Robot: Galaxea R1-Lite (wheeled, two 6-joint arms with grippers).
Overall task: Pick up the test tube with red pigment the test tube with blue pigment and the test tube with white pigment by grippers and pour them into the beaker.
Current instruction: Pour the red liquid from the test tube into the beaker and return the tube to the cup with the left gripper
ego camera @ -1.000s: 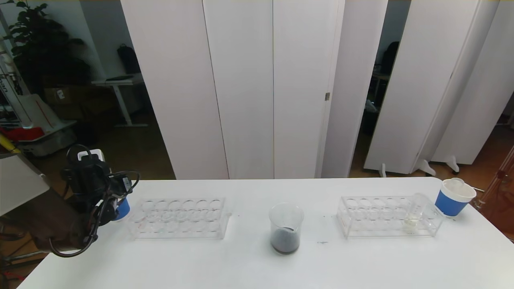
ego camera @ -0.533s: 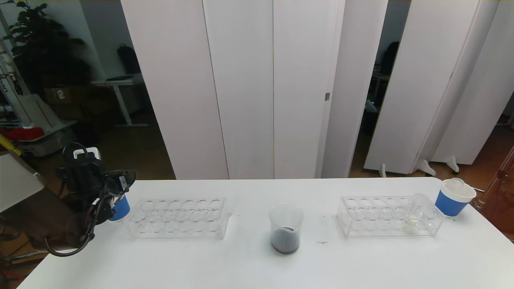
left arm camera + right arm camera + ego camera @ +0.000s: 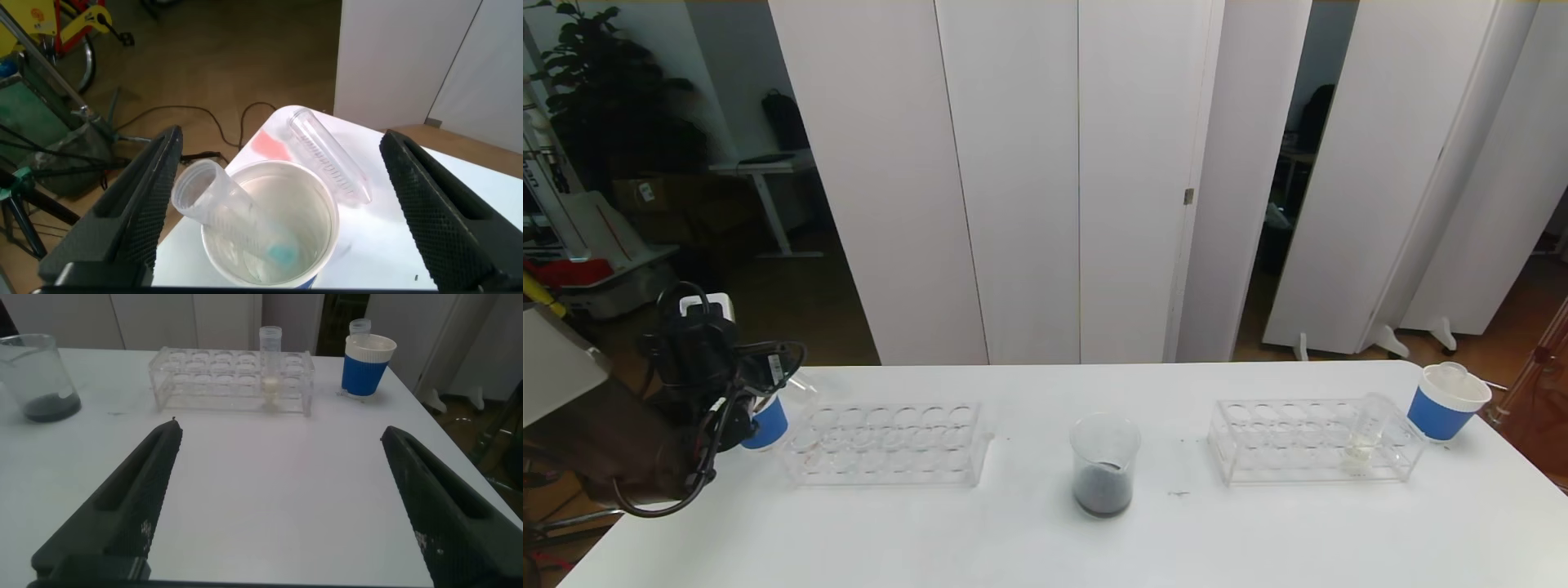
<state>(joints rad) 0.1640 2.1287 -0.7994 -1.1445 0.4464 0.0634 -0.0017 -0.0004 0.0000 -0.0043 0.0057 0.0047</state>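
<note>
My left gripper (image 3: 282, 135) hangs open above a blue paper cup (image 3: 270, 220) at the table's left end, holding nothing. A clear tube (image 3: 208, 204) with a trace of blue at its bottom leans inside that cup. A second clear tube (image 3: 327, 155) lies on its side on the table beside the cup, next to a pink smear. The beaker (image 3: 1103, 465) stands mid-table with dark liquid in its bottom. The test tube with white pigment (image 3: 1364, 433) stands in the right rack (image 3: 1290, 445). My right gripper (image 3: 282, 431) is open over bare table, short of that rack.
A clear rack (image 3: 886, 445) with no tubes in it sits between the left cup (image 3: 768, 423) and the beaker. A second blue cup (image 3: 1445, 400) holding a tube stands at the far right corner. White screens stand behind the table.
My left gripper has opened wider and its wrist has risen slightly. A clear tube now shows lying on the table beside the left cup.
</note>
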